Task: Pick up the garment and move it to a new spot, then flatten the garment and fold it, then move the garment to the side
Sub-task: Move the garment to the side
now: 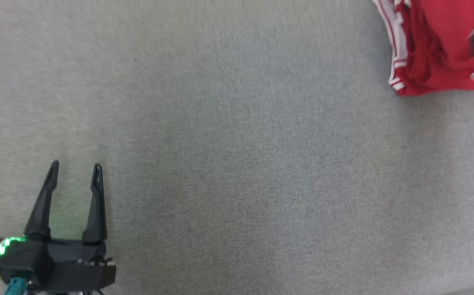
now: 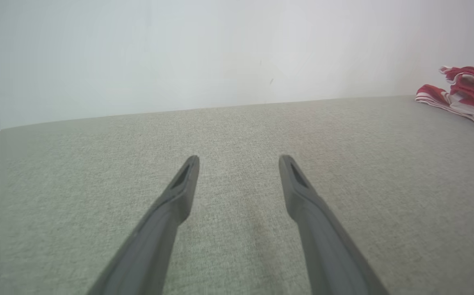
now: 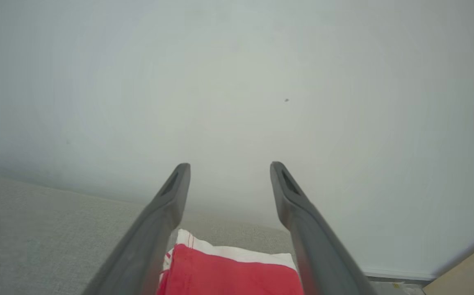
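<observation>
The garment point(image 1: 434, 45) is red with white striped trim and lies folded in a stack at the far right of the grey fabric surface point(image 1: 237, 164). In the left wrist view the garment point(image 2: 466, 94) sits at the right edge, well away from my left gripper point(image 2: 239, 162). That left gripper point(image 1: 75, 168) rests low at the near left, open, with nothing between its fingers. My right gripper point(image 3: 229, 168) hangs well above the garment point(image 3: 233, 270), open, its fingers clear of the red cloth.
A pale wall point(image 2: 220, 53) rises right behind the surface's far edge. A wood-coloured corner point(image 3: 466, 270) shows past the surface's right end. Bare grey fabric stretches between the left gripper and the garment.
</observation>
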{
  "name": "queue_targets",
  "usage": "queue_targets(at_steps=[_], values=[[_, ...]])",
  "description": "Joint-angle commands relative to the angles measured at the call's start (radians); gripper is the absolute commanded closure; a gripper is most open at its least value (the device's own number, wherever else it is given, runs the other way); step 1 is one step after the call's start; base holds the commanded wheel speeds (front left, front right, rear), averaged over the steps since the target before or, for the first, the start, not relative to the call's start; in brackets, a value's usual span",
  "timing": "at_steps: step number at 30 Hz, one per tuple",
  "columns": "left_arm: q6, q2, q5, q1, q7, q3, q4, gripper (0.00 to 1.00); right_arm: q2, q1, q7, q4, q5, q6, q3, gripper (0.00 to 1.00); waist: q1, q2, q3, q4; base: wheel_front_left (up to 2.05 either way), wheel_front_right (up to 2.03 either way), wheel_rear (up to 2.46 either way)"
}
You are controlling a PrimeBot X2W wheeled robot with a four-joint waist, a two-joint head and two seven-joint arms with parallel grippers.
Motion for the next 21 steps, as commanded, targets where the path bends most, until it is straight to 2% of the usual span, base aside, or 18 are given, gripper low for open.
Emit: queue_targets(at_steps=[1, 9, 18, 21], values=[[0.006, -0.006, -0.003, 0.022, -0.004, 0.008, 0.003, 0.00, 0.016, 0.036, -0.013, -0.009, 0.007, -0.003, -0.017, 0.00, 0.0001, 0.0000, -0.082, 0.038, 0.00, 0.00, 0.00], [-0.002, -0.042, -0.001, 0.062, -0.005, 0.016, 0.029, 0.00, 0.107, 0.216, -0.046, -0.085, 0.001, -0.003, -0.126, 0.00, 0.0001, 0.0000, -0.172, 0.096, 0.00, 0.00, 0.00], [-0.018, -0.076, 0.009, 0.100, -0.004, 0.027, 0.078, 0.00, 0.207, 0.540, -0.051, -0.280, -0.051, -0.003, -0.251, 0.00, 0.0001, 0.0000, -0.291, 0.155, 0.00, 0.00, 0.00], [-0.022, -0.079, 0.013, 0.112, -0.004, 0.036, 0.087, 0.00, 0.228, 0.614, -0.047, -0.328, -0.075, -0.003, -0.264, 0.00, 0.0001, 0.0000, -0.314, 0.158, 0.00, 0.00, 0.00]])
